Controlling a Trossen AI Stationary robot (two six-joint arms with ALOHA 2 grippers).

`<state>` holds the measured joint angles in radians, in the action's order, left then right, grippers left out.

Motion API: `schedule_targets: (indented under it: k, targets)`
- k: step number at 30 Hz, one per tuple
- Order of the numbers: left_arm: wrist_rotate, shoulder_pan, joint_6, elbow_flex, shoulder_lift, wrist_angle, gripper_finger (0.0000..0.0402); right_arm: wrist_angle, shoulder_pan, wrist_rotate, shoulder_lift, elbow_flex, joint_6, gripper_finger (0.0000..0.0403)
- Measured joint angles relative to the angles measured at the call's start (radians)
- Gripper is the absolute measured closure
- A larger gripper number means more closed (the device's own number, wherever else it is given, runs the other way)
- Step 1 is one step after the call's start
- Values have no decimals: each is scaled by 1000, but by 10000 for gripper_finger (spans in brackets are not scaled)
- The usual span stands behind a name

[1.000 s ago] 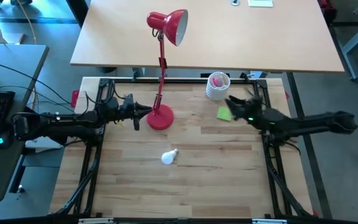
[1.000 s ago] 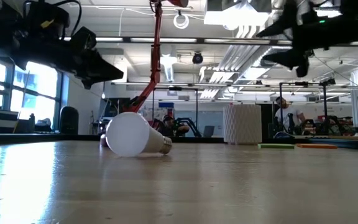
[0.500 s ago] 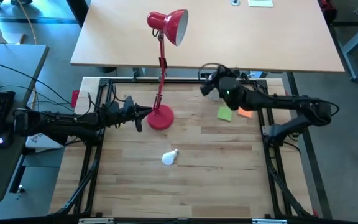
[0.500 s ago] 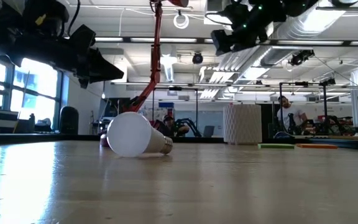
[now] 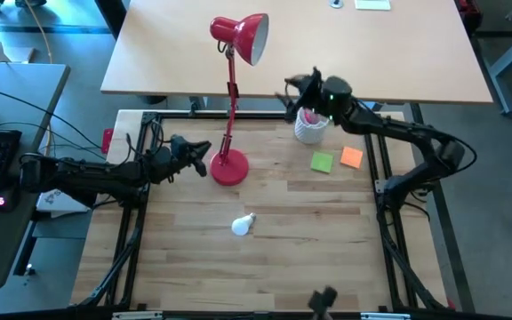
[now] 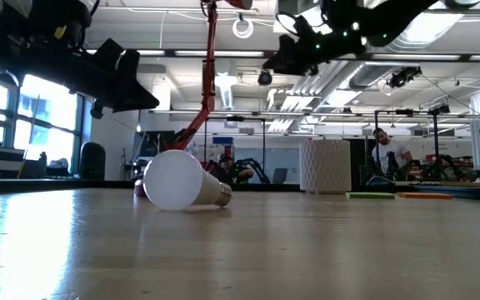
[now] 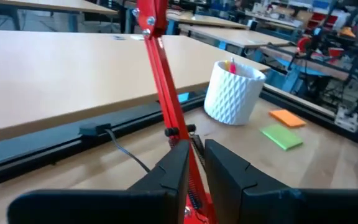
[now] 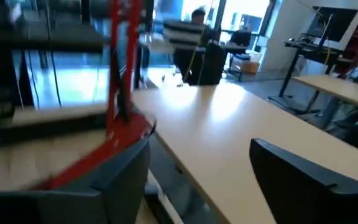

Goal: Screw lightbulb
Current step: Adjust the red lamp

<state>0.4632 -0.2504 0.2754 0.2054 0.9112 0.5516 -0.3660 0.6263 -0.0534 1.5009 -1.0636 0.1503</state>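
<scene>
The white lightbulb [image 5: 243,224] lies on its side on the wooden table, near the middle; it also shows in the low view [image 6: 177,181]. The red lamp stands on its round base [image 5: 229,167], with its stem [image 7: 160,68] rising to the shade [image 5: 245,36]. My left gripper [image 5: 201,153] hovers just left of the lamp's stem, above the base, its fingers a narrow gap apart [image 7: 196,163] and touching nothing. My right gripper [image 5: 297,89] is open and empty, raised high over the white pen cup [image 5: 311,124] and pointing toward the lamp [image 8: 120,87].
A green note [image 5: 321,162] and an orange note [image 5: 351,157] lie at the right, near the pen cup. A second desk [image 5: 372,62] stands beyond the far edge. A person [image 6: 379,146] is far off in the room.
My right gripper has swung from over the green note up and toward the table's far edge and left, past the pen cup toward the lamp, staying open. My left gripper has tipped a little by the lamp's base. The bulb has not moved.
</scene>
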Motion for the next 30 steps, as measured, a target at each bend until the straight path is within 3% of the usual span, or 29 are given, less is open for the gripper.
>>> schedule_targets:
  k: [7, 9, 11, 14, 21, 30]
  targets:
    - [-52, -32, 36, 0, 29, 43, 350, -47, 32, -222, 240, -274, -143, 312]
    - [-71, -38, 38, 0, 52, 47, 350, -30, 25, -239, 318, -384, -149, 365]
    - [-84, -38, 51, 0, 82, 49, 350, -23, 32, -239, 387, -485, -178, 393]
    - [-88, -37, 84, 0, 138, 61, 350, -8, 48, -282, 469, -628, -261, 385]
    - [-88, -37, 92, 0, 296, 178, 350, 88, 37, -488, 626, -876, -380, 400]
    - [-103, -56, 161, 1, 425, 263, 350, 111, 1, -548, 660, -921, -378, 401]
